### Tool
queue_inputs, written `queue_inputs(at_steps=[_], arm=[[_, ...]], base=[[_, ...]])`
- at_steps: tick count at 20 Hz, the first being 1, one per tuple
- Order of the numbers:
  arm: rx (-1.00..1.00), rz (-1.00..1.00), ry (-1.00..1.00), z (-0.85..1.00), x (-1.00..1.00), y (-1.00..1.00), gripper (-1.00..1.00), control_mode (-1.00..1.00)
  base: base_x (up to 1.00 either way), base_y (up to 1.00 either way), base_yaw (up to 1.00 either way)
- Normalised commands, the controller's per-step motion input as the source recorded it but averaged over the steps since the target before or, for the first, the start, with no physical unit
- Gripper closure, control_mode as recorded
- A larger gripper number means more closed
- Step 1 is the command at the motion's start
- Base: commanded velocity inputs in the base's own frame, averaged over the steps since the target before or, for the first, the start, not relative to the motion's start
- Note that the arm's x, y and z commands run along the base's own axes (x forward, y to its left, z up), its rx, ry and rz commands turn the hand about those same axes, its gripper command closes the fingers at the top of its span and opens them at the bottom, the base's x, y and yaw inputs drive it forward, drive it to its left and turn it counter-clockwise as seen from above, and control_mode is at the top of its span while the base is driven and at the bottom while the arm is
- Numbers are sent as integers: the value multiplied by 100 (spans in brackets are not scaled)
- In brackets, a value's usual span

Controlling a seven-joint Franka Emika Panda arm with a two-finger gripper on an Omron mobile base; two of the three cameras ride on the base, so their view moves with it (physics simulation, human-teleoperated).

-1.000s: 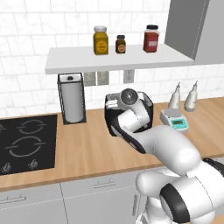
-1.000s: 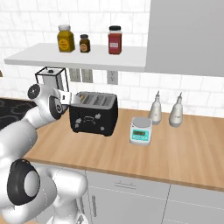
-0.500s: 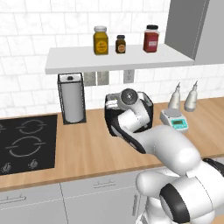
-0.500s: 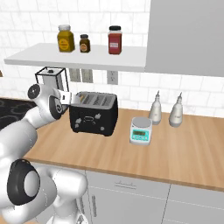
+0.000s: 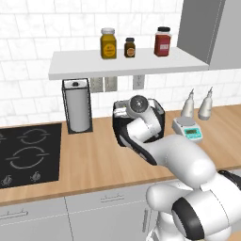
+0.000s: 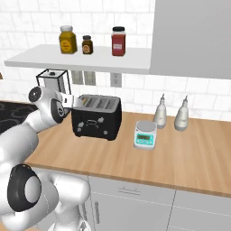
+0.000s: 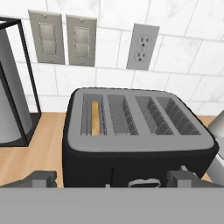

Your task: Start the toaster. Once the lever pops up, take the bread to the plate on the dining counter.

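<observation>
Just ahead of my gripper [image 7: 112, 181], whose tips are dark grey, the toaster [image 7: 135, 144] is black with a grey top. The bread [image 7: 95, 117] in its slot farthest to my left is golden tan. Under it the counter [image 7: 39, 153] is light wood. Behind, the wall tiles [image 7: 183, 39] are white, the switch plates [image 7: 63, 38] grey.

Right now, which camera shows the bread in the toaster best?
The hand view: it looks down into the toaster, with the bread edge-on in the leftmost slot. The right base view shows the slots obliquely; in the left, the arm hides them.
</observation>
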Motion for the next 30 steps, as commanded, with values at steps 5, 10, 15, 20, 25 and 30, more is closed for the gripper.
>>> queue_inputs(at_steps=[5,10,15,20,25,30], arm=[[0,0,0,0,0,0,-100,-100],[0,0,0,0,0,0,-100,-100],[0,0,0,0,0,0,-100,-100],[0,0,0,0,0,0,-100,-100],[0,0,0,0,0,0,-100,-100],[0,0,0,0,0,0,-100,-100]], base=[[0,0,0],[0,0,0],[0,0,0],[0,0,0],[0,0,0],[0,0,0]])
